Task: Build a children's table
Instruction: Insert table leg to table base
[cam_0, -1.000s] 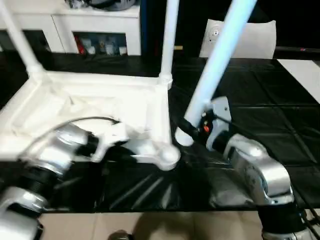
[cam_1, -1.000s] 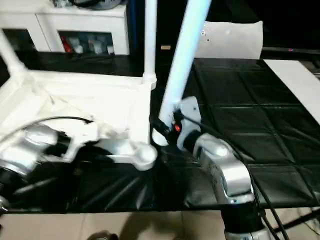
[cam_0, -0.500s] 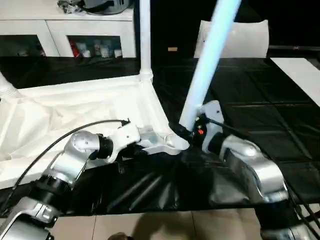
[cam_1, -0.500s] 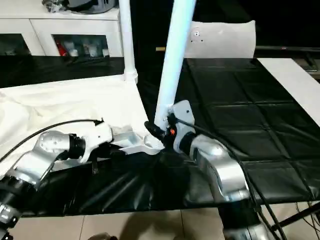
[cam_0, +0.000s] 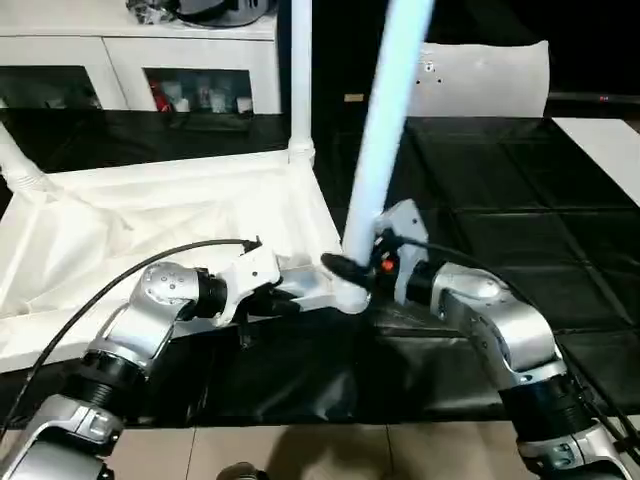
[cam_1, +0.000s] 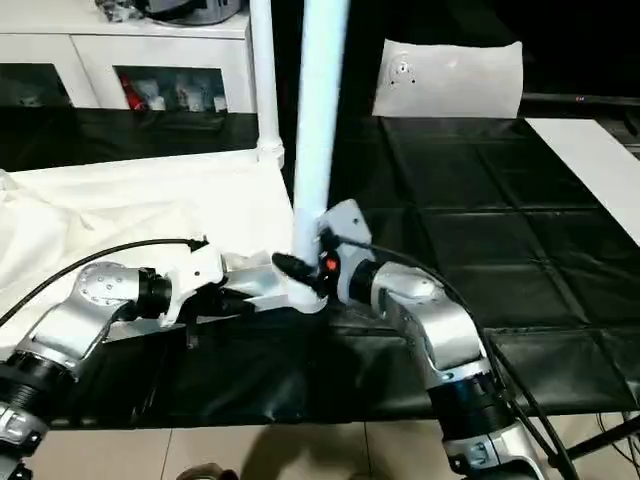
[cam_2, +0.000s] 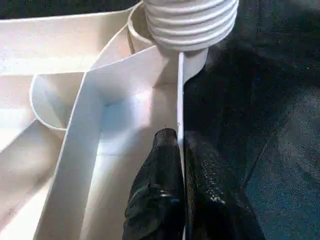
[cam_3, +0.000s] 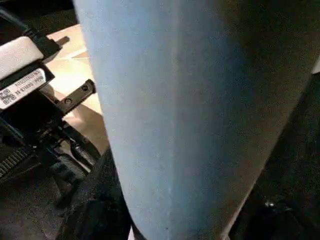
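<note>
The tabletop (cam_0: 170, 215) lay upside down on a black quilted mat (cam_0: 520, 200), its ribbed underside facing up. One leg (cam_0: 300, 75) stood upright in the far corner socket, and the base of another leg (cam_0: 20, 170) stood at the far left corner.

The right gripper (cam_0: 352, 270) was clamped on a third leg (cam_0: 385, 120) near its lower end. That leg rose steeply, leaning slightly right, with its foot at the near corner socket (cam_0: 345, 295). The left gripper (cam_2: 181, 150) was pinched on the thin side wall of the tabletop just beside that socket.

The head views showed the overall layout: both silver forearms meeting at the near corner, a white cabinet (cam_0: 140, 60) behind, and a flat white sheet (cam_0: 485, 80) at the far edge of the mat.

The left wrist view alone showed the joint detail: the ridged, threaded end (cam_2: 190, 22) of the held leg sat at the mouth of the round socket, with one black finger (cam_2: 157, 190) inside the wall and the other outside. Curved and straight ribs branched from the socket.

The right wrist view showed the smooth, matt tube surface (cam_3: 190, 115) close up, with the left arm's hardware beyond it.
</note>
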